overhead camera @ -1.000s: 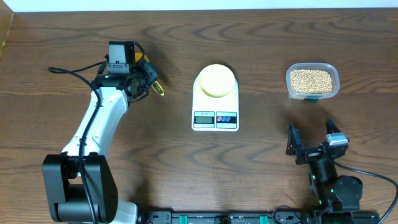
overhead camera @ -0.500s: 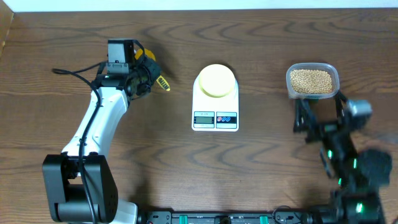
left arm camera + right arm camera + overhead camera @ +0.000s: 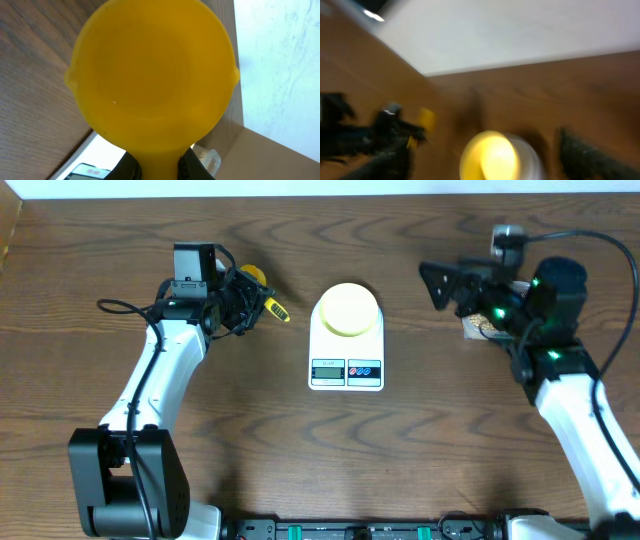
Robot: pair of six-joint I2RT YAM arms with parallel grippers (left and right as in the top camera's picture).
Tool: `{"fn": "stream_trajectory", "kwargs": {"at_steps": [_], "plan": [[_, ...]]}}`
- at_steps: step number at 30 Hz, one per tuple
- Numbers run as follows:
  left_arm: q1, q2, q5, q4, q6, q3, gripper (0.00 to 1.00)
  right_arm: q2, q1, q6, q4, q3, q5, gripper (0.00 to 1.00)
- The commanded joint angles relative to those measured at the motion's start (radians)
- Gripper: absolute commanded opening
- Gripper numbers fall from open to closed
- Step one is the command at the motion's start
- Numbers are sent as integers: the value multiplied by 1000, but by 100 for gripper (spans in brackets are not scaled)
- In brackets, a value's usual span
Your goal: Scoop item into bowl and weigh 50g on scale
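While the left pincer (image 3: 236, 300) is clenched on the handle of the yellow scoop (image 3: 152, 75), I'm reading the cup as empty. The left wrist view looks straight into it and shows only bare plastic. That arm sits at the left of the desk (image 3: 300, 450), well apart from the beans (image 3: 481, 328), so by my judgement no scooping has begun. The bowl (image 3: 347, 310) is parked on the back end of the scale (image 3: 346, 365), leaving the display and buttons uncovered. That's sensible, since I'll need to read the display as weight builds. From overhead the bowl looks empty. The beans sit in the clear tub (image 3: 468, 332) on the right of the desk, and the right arm hangs over it, hiding most of it. The right pincer (image 3: 452, 282) is released, jaws apart with nothing between them, pointing toward the scale. Its wrist view is smeared with blur, and only the bowl's yellow and the far arm come through. My guess is it's on its way to the bowl on the scale.
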Motion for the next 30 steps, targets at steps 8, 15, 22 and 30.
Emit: {"fn": "stream_trajectory", "kwargs": {"at_steps": [8,15,22,30], "plan": [[-2,-10,61,2,-34,-1,7,145,263,183,56,18,81,56],[-2,-10,65,-14,-135,-1,7,169,468,183,59,18,441,45],[-9,-10,65,-25,-165,-1,7,195,592,183,77,18,617,48],[-62,-10,65,-24,-200,-1,7,248,643,183,180,18,621,47]]}}
